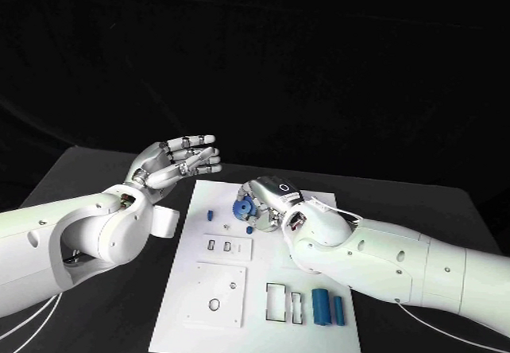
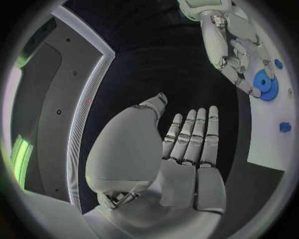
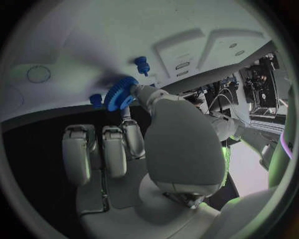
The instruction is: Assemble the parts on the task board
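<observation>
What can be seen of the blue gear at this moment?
The blue gear is a toothed disc, plastic by its look, with a round hole near its middle, seen in the left wrist view. It sits at the far end of the white task board, tilted rather than flat. The right hand pinches it between fingertips, with a finger against its face. A small blue peg stands apart beside it.

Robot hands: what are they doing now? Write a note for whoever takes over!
Left hand: open, raised beside the task board, holding nothing.
Right hand: pinching the blue gear at the board's far end.
Two small blue pegs stand near the gear; two blue blocks lie at the near right.
Done: gear picked up.
Left: seat the gear, then place the remaining parts.
</observation>
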